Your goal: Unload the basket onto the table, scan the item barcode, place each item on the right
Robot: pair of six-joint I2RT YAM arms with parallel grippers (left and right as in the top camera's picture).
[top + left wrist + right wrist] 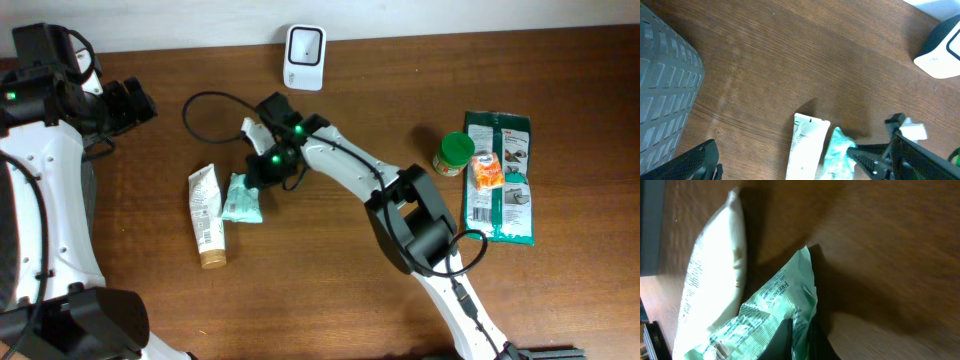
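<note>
wooden table, dark brown and grained, fills the overhead view. the teal packet, the item to be scanned, is held up by the right gripper, left of the frame's centre. just beside it on its left is a white tube with a tan cap.

the right gripper reaches in from the lower right of the frame and meets the packet at its upper right edge. in the right wrist view its dark fingers are pinched together on the packet's crinkled film at the bottom of the frame, and the tube's pale body lies to the left.

the white scanner stands at the top centre of the overhead frame, well apart from the packet. the left gripper hangs in the upper left, jaws spread wide with nothing between them, away from packet and tube.

a green-lidded jar, long green pouches and a small orange packet sit at the right side. in the left wrist view a grey ribbed surface fills the left edge.
</note>
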